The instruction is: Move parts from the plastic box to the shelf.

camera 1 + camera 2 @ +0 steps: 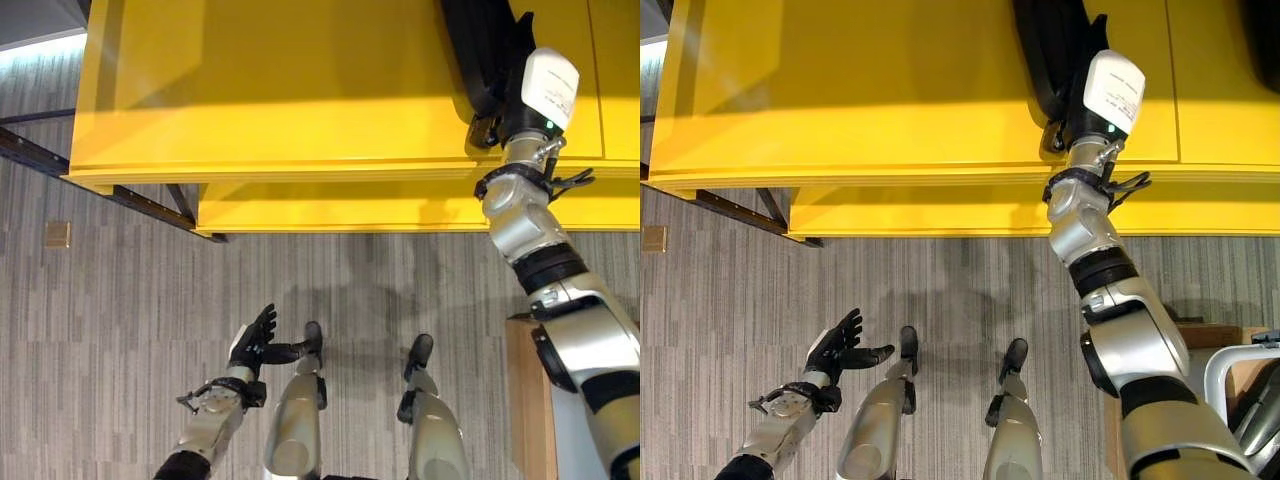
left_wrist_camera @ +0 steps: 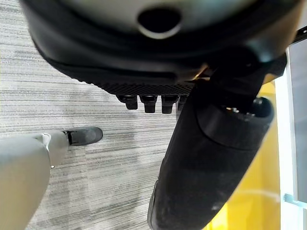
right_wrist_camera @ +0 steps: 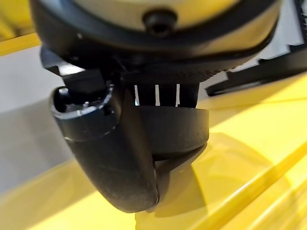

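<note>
While the right hand [image 1: 500, 95] reaches over the yellow shelf [image 1: 300, 100] past its front edge, fingers curled around a black part [image 3: 172, 129] resting on the shelf top, left hand [image 1: 255, 340] low over open carpet [image 1: 100, 300], fingers straight and empty, right eye view adding a box corner [image 1: 1210, 335] at right.

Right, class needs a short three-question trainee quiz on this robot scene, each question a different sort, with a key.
1. True or false: the right hand is over the yellow shelf.
2. Which hand hangs low over the grey carpet? A) left hand B) right hand
3. Fill in: the right hand's fingers are curled round a ____ part.

Key: 1 true; 2 A; 3 black.
</note>
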You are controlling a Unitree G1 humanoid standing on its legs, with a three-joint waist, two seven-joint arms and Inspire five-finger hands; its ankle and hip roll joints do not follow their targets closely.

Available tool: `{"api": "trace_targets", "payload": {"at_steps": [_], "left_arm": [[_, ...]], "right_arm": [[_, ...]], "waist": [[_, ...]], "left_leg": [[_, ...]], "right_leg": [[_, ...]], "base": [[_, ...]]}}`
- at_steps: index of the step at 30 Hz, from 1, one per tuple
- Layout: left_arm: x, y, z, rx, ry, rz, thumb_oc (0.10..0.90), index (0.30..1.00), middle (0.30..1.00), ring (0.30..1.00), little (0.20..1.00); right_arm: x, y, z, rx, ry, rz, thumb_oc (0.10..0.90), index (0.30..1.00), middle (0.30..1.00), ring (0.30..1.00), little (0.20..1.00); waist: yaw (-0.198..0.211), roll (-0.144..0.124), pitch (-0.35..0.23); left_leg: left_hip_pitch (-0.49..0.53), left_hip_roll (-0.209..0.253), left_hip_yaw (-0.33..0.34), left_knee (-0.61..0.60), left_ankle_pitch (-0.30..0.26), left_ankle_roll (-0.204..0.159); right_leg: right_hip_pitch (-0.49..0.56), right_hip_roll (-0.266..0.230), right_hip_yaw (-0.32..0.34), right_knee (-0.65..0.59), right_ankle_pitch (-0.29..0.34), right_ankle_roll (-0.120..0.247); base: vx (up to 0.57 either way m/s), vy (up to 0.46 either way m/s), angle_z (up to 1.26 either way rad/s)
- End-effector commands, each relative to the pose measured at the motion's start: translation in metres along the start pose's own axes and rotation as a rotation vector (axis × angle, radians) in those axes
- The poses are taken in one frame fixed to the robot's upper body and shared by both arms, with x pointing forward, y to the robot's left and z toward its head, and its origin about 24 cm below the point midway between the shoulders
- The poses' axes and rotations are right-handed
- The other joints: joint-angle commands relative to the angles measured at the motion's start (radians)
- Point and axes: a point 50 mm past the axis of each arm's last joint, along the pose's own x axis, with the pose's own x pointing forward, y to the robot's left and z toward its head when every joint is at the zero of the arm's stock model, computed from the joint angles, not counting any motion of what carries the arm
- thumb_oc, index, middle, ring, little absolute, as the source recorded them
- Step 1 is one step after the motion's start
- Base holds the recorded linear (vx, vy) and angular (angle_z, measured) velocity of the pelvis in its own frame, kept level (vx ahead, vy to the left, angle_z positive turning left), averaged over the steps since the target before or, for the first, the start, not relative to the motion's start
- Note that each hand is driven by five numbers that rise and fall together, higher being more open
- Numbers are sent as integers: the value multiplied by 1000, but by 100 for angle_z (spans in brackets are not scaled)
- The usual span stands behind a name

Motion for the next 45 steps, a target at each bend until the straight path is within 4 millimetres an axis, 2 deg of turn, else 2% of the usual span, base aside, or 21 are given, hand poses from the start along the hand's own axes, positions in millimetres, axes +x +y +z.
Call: {"api": "trace_targets", "payload": {"at_steps": [1,12,21,22,23,29,35,37,45], "left_arm": [[-3,-12,4,-12,-54,-35,900,1000,1000,1000,1000],[-4,-10,4,-11,-55,-36,900,1000,1000,1000,1000],[-4,-8,4,-4,-58,-31,900,1000,1000,1000,1000],[-5,-7,4,-6,-59,-30,900,1000,1000,1000,1000],[-5,-7,4,-4,-59,-29,900,1000,1000,1000,1000],[-5,-4,4,-3,-58,-20,900,1000,1000,1000,1000],[-5,-3,4,-9,-63,-13,900,1000,1000,1000,1000],[-6,1,3,-15,-58,7,900,1000,1000,1000,1000],[-8,5,1,-26,-57,30,900,1000,1000,1000,1000]], "right_arm": [[24,-43,37,44,-98,-192,400,300,300,300,300],[28,-45,41,3,-121,-176,400,300,300,300,300],[35,-54,51,-72,-185,-168,400,300,300,300,300],[36,-55,50,-89,-193,-167,433,347,347,347,347],[36,-54,50,-103,-202,-155,900,1000,1000,1000,1000],[33,-53,58,-108,-261,-130,900,1000,1000,1000,1000],[26,-49,62,-198,-360,-103,900,1000,1000,1000,1000],[17,-43,68,-181,-417,-66,900,1000,1000,1000,1000],[-1,-36,65,-219,-504,-39,900,1000,1000,1000,1000]], "waist": [[39,22,-66],[46,21,-63],[56,17,-64],[58,16,-64],[60,16,-65],[58,10,-62],[56,8,-60],[48,1,-59],[28,-19,-61]], "left_leg": [[-7,18,-32,-36,16,11],[-13,14,-41,-30,16,12],[-18,11,-46,-28,18,11],[-19,11,-46,-29,19,11],[-18,11,-48,-32,21,11],[-17,12,-49,-33,22,11],[-16,12,-48,-30,20,10],[-14,16,-45,-26,17,10],[0,24,-39,-17,5,9]], "right_leg": [[-1,9,-48,135,-109,-10],[4,5,-58,133,-105,-7],[3,1,-66,136,-102,-6],[3,1,-67,136,-102,-5],[5,0,-69,134,-101,-4],[4,0,-73,136,-101,-4],[7,0,-73,137,-102,-5],[5,0,-67,142,-103,-7],[14,2,-56,146,-107,-8]], "base": [[0,0,0],[0,0,0],[0,1,1],[4,6,13],[6,2,12],[1,0,1],[0,0,0],[0,0,0],[0,0,0]]}}
